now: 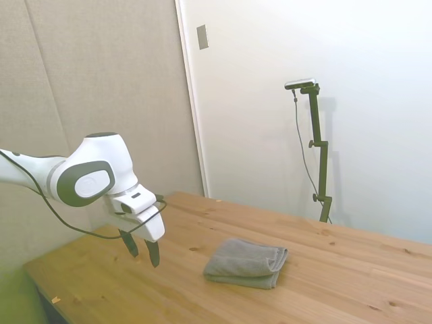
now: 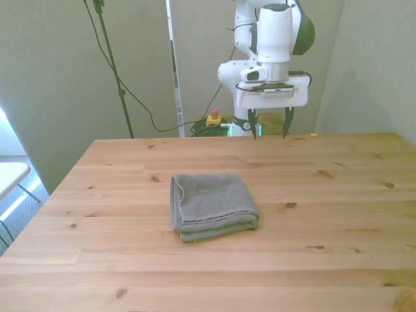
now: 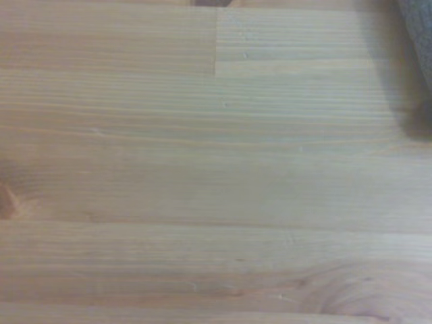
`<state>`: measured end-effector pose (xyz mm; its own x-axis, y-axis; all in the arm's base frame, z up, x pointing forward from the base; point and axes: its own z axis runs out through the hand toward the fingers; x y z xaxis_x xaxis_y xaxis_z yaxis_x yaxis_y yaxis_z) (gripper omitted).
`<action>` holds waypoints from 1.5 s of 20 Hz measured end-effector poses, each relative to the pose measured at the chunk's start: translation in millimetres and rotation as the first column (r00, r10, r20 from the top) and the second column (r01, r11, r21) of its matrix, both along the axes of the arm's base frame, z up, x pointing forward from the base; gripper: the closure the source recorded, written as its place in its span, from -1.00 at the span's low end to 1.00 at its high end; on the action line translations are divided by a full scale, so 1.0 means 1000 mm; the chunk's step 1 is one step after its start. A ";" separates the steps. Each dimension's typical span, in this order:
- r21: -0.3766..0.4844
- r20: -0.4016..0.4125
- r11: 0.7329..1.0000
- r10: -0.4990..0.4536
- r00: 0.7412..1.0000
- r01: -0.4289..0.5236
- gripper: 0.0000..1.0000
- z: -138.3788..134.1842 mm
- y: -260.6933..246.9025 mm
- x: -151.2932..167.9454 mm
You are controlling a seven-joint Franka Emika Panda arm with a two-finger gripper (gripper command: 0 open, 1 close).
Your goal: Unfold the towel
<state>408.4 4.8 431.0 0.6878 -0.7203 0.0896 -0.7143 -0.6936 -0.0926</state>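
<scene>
the wooden table (image 2: 338,195) spreads wide under me, pale planks with dark knots, and most of it is bare. my white arm (image 1: 81,179) comes in over the far side of it, a dark cable looping beneath the wrist joint.

the towel (image 2: 211,205) lies near the middle of the table, grey and thick, still folded into a rough square with its layered edges stacked along the side nearest the front camera. in the side view the towel (image 1: 246,262) sits flat on the wood, well apart from me.

my gripper (image 2: 268,125) hangs above the table's far edge, pointing down, touching nothing. my fingers (image 2: 286,122) are spread apart with clear space between them, holding nothing.

from my wrist i see mostly blurred wood grain, with only a grey corner of the towel (image 3: 418,27) at the edge of the picture.
</scene>
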 end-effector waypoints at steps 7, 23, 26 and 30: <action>0.034 0.023 0.997 -0.071 0.997 0.070 -1.00 0.008 -0.045 0.013; 0.356 0.157 0.910 -0.280 0.947 0.210 -1.00 -0.032 -0.330 0.103; 0.410 0.148 0.899 -0.235 0.961 0.156 -1.00 -0.035 -0.325 0.106; 0.439 0.146 0.888 -0.218 0.965 0.134 1.00 -0.043 -0.324 0.107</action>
<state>515.9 -319.7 387.7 0.5469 -0.8259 -0.1368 -0.7617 -0.4231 -0.4908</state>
